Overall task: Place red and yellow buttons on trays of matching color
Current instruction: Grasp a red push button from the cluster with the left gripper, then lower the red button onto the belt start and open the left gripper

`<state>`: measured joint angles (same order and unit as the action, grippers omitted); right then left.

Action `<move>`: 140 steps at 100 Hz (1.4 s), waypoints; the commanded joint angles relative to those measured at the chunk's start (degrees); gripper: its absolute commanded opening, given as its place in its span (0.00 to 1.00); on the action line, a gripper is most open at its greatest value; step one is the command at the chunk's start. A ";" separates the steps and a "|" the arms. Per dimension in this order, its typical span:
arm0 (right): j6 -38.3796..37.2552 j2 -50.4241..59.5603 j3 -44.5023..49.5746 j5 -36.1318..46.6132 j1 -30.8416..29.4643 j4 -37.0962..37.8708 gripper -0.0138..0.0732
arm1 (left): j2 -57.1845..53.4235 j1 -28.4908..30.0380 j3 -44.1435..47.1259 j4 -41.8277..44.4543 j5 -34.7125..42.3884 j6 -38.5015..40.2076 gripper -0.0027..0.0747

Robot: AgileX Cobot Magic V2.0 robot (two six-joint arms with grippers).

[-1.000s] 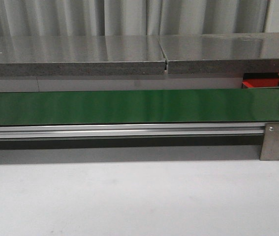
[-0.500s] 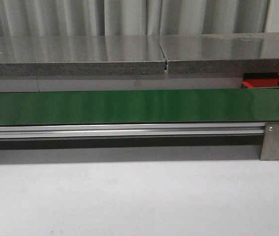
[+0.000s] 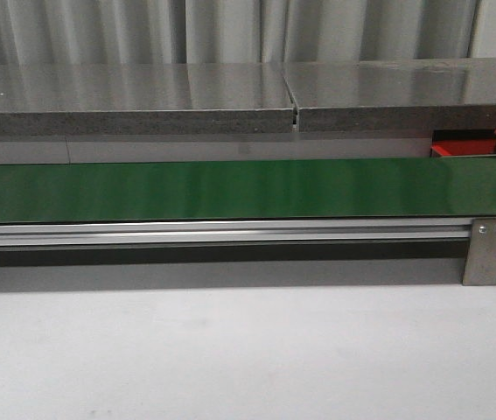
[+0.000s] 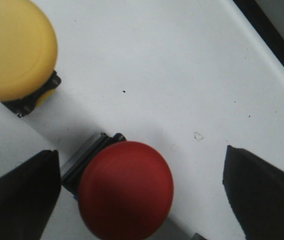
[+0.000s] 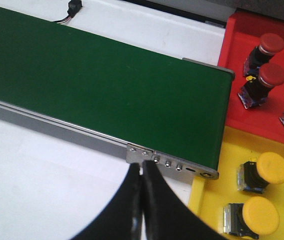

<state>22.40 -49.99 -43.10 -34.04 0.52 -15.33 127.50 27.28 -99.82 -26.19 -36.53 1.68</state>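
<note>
**Left Gripper Positioned Over a Red Button; Right Gripper Idle at the Trays**

In the left wrist view, the left gripper [image 4: 142, 200] hovers directly above the white table surface [image 4: 172, 60], jaws spread wide, with one dark finger at each side of the picture. The bright red dome-capped push button with a dark body [image 4: 125, 189] stands upright between them, closer to one finger and touching neither. A second push button with a yellow domed cap [image 4: 14, 50] lies near it on the same surface, outside the jaws.

Judged step: approach for the grasp of the red button, not yet closed. The next move calls for centring the fingers on the cap or body, lowering, and closing without disturbing the yellow button nearby.

In the right wrist view, the right gripper [image 5: 140, 200] hangs with its dark fingers pressed together, holding nothing, above the white surface just before the metal bracket at the end of the long green conveyor belt [image 5: 106, 75]. Beyond the belt end, the shallow yellow plastic tray [image 5: 217, 195] already holds several yellow buttons and, farther on, the shallow red plastic tray [image 5: 277, 105] holds red ones. The task appears partly complete.

In the front view, the belt carries nothing and neither arm shows.
</note>
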 commanded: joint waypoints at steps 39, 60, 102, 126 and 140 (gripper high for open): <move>0.58 0.85 -1.36 3.41 0.04 -0.26 0.08 | -4.25 0.25 -1.83 -1.06 -2.33 0.48 0.07; 0.58 0.85 -1.36 3.41 0.04 -0.26 0.08 | -8.28 0.25 -1.83 -0.61 -3.53 0.48 0.01; 0.58 0.85 -1.36 3.41 0.04 -0.26 0.08 | -20.64 0.13 -1.72 4.09 -15.25 -4.92 0.01; 0.58 0.85 -1.36 3.47 0.04 -0.26 0.08 | -25.32 -2.82 1.54 4.11 -15.18 -7.31 0.01; 0.58 0.85 -1.36 3.47 0.04 -0.26 0.08 | -26.38 -4.80 6.40 4.11 -13.55 -8.39 0.01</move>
<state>22.40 -49.99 -43.10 -34.04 0.52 -15.33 104.75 23.73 -94.86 -20.62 -53.31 -6.10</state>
